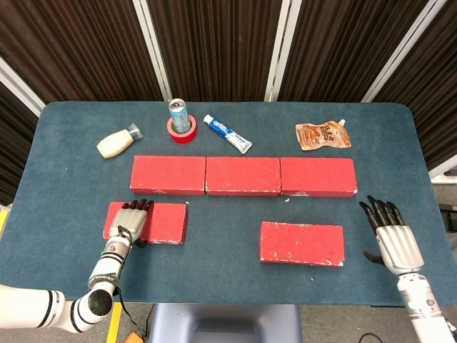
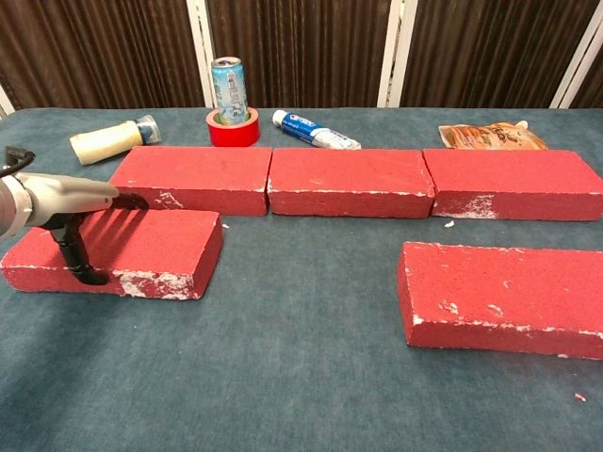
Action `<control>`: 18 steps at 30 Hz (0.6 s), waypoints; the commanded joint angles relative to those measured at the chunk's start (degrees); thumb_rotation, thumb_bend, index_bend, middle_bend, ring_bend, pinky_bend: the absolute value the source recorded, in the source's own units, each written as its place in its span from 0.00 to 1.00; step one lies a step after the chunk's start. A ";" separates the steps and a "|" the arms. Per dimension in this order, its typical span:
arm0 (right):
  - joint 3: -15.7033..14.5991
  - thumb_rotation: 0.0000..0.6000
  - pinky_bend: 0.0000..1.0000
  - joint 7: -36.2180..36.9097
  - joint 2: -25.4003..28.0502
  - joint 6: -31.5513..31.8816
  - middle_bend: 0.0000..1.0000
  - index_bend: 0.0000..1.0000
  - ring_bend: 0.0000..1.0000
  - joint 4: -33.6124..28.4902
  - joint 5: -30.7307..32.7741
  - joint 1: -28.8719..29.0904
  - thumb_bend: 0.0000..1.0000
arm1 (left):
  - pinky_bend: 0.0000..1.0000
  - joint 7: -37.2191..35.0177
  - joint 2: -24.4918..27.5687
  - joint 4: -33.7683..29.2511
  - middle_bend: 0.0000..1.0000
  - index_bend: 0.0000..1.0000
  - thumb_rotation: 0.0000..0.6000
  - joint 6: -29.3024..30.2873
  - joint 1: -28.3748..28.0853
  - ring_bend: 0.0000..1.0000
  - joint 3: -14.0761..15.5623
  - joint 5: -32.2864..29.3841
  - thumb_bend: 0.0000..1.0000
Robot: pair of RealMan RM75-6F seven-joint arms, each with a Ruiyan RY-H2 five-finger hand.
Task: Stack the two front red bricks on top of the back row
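Three red bricks form the back row: left (image 1: 168, 175), middle (image 1: 243, 176) and right (image 1: 318, 176). The front left brick (image 1: 166, 223) (image 2: 160, 245) lies flat on the blue table. My left hand (image 1: 132, 220) (image 2: 66, 202) grips its left part, with fingers stretched over the top toward the far edge and the thumb down on the near face. The front right brick (image 1: 301, 243) (image 2: 499, 297) lies flat and untouched. To its right my right hand (image 1: 389, 239) hovers open, palm down, with nothing in it; the chest view does not show it.
Behind the back row are a white bottle (image 1: 118, 143), a drink can (image 1: 178, 114) standing in a red tape roll (image 1: 182, 132), a toothpaste tube (image 1: 227, 133) and an orange pouch (image 1: 323, 135). Dark curtains close off the far table edge.
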 commanded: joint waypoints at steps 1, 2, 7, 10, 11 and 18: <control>0.00 1.00 0.00 0.04 -0.01 -0.01 0.00 0.00 0.00 0.02 0.00 0.00 0.00 | 0.14 0.09 -0.01 0.06 0.00 0.00 1.00 0.36 -0.04 0.00 0.19 0.40 0.22; 0.00 1.00 0.00 0.04 -0.02 0.00 0.00 0.00 0.00 0.03 -0.01 0.00 0.00 | 0.15 0.14 -0.07 0.18 0.00 0.00 1.00 0.56 -0.03 0.00 0.30 0.65 0.22; 0.04 1.00 0.00 0.05 -0.09 0.09 0.00 0.00 0.00 0.07 0.00 -0.03 0.00 | 0.19 0.06 -0.48 0.99 0.00 0.00 1.00 1.27 0.33 0.00 0.95 2.56 0.23; 0.11 1.00 0.00 0.04 -0.14 0.11 0.00 0.00 0.00 0.03 0.12 -0.04 0.00 | 0.19 0.58 -0.66 1.31 0.00 0.00 1.00 1.46 0.23 0.00 1.03 1.96 0.23; 0.13 1.00 0.00 0.03 -0.17 0.17 0.00 0.00 0.00 0.04 0.12 -0.05 0.00 | 0.19 0.71 -0.69 1.41 0.00 0.00 1.00 1.36 0.18 0.00 1.02 1.66 0.23; 0.16 1.00 0.00 -0.08 -0.17 0.20 0.00 0.00 0.00 -0.13 0.24 -0.10 0.00 | 0.07 1.18 -0.69 1.48 0.00 0.00 1.00 0.54 -0.03 0.00 1.01 0.42 0.22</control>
